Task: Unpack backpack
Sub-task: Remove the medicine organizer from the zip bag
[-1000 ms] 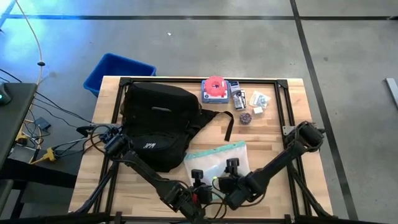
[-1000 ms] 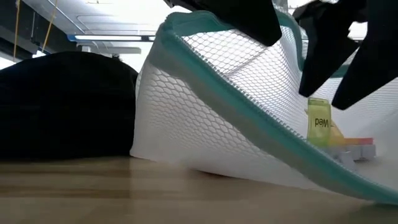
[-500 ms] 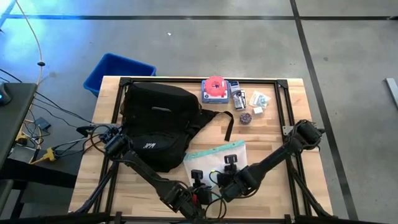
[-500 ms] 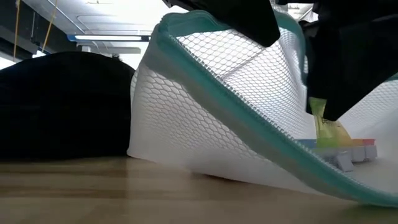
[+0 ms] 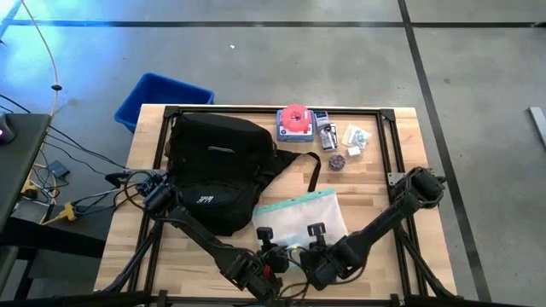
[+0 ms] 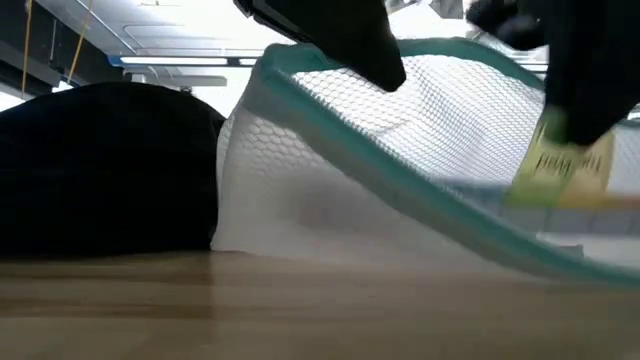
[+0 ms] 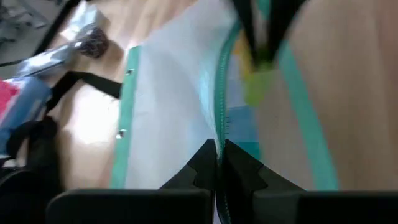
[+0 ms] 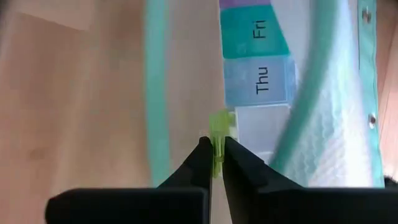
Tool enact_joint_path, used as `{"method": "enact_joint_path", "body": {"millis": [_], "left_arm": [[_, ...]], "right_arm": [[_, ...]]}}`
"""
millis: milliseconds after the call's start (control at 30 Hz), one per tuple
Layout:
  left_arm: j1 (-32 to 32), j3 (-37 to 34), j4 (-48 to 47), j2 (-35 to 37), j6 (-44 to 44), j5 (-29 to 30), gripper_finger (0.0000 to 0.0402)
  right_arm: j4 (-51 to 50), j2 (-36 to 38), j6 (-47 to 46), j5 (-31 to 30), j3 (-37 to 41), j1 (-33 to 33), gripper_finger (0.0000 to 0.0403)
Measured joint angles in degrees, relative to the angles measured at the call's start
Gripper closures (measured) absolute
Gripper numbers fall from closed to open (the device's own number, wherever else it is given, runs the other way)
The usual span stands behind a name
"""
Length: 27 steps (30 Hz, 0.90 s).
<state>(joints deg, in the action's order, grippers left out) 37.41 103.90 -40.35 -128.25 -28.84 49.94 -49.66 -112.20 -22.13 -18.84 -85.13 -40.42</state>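
Note:
The black backpack (image 5: 213, 166) lies on the table's left half and fills the left of the low view (image 6: 100, 170). To its right lies a white mesh pouch (image 5: 299, 213) with a teal zip edge. Its mouth is held up by my left gripper (image 7: 219, 146), which is shut on the edge near the table's front. My right gripper (image 8: 216, 142) reaches into the mouth and is shut on a pill organiser's open yellow-green lid (image 6: 560, 170). The rest of the organiser (image 8: 258, 81), marked Thu and Fri, lies in the pouch. My left gripper pinches the teal zip edge (image 7: 219, 121) at the pouch's mouth between its two fingers, slanting down from the near side. That edge stands raised (image 6: 300, 70) while the pouch's lower side rests on the table. My right gripper pinches the yellow-green lid (image 8: 217, 134) between its two fingers, coming steeply from above. The lid is below the fingers, still against the organiser's compartments.
A blue bin (image 5: 162, 98) stands beyond the table's far left corner. A red round item (image 5: 294, 122) and small packets (image 5: 341, 136) lie along the far edge. A backpack strap (image 5: 299, 162) runs across the middle. Bare wood lies at the right.
My right gripper has shut on the yellow-green lid inside the pouch. My left gripper has kept its hold on the zip edge and turned a little, so the raised mouth has shifted slightly.

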Motion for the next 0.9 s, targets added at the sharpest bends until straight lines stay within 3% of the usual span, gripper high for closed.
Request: {"method": "enact_joint_path", "body": {"millis": [167,367,500,600,733,900], "left_arm": [[0.04,0.02,-0.14,0.00,-0.51,1.84,0.0402],[0.41,0.02,-0.49,0.00,-0.51,5.15,0.0402],[1.27,0.02,-0.80,0.00,0.47,7.85,0.0402],[1.68,0.02,-1.10,0.00,0.56,8.79,0.0402],[1.62,0.02,-1.12,0.00,0.39,9.15,0.0402],[2.25,0.02,-1.26,0.00,0.41,9.16,0.0402]], "right_arm": [[-5.68,0.00,1.43,2.64,-7.84,-1.52,0.0401],[-14.11,0.02,-2.84,12.36,-19.17,-2.61,0.0402],[-15.64,0.02,-1.53,13.90,-26.65,-5.02,0.0403],[-17.48,0.23,-0.33,10.61,-32.15,-6.81,0.0402],[-23.80,0.24,-1.27,0.14,-36.96,-8.16,0.0402],[-37.98,0.20,-10.56,-10.63,-37.59,-7.14,0.0402]]}}
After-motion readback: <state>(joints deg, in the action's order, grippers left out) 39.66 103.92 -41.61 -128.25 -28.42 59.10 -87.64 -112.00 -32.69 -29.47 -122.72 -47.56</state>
